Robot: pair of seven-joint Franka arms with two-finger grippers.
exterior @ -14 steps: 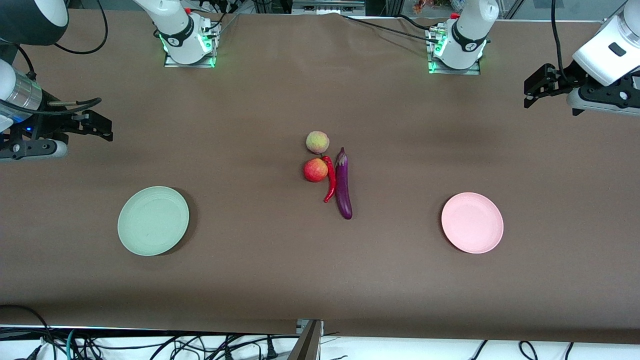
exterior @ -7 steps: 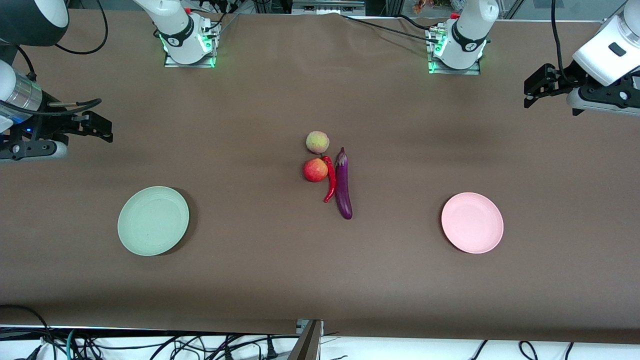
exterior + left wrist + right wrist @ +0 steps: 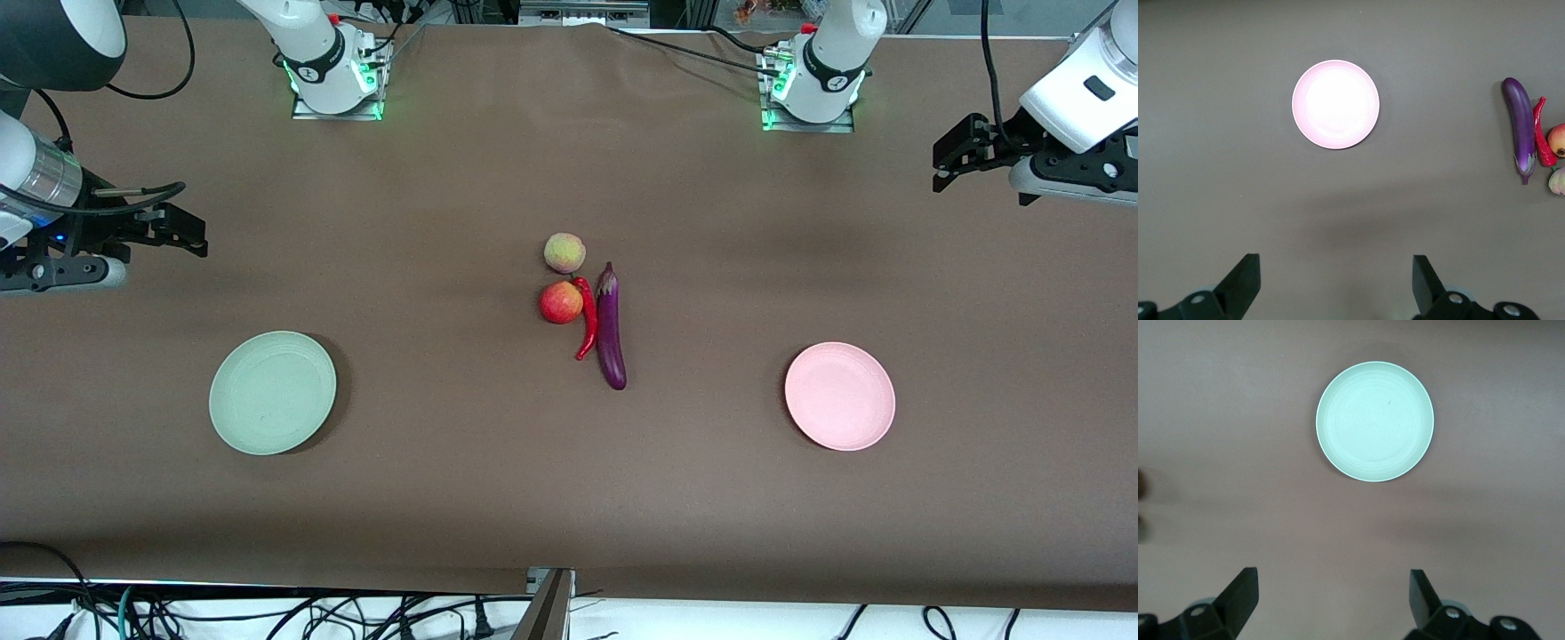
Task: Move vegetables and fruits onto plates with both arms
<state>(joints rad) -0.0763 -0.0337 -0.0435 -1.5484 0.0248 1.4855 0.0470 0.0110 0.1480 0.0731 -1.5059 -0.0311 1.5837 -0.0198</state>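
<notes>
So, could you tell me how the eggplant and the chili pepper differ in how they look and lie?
The eggplant is purple, thicker and longer; the chili pepper is red, thin and shorter. The eggplant lies nearly straight, while the chili pepper curves. The chili pepper touches the red fruit; the eggplant lies on the chili's side toward the left arm's end. Both are glossy and rest side by side on the table.

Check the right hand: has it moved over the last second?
Yes. The right hand has shifted slightly toward the green plate and the table's middle; its fingers are open and empty.
</notes>
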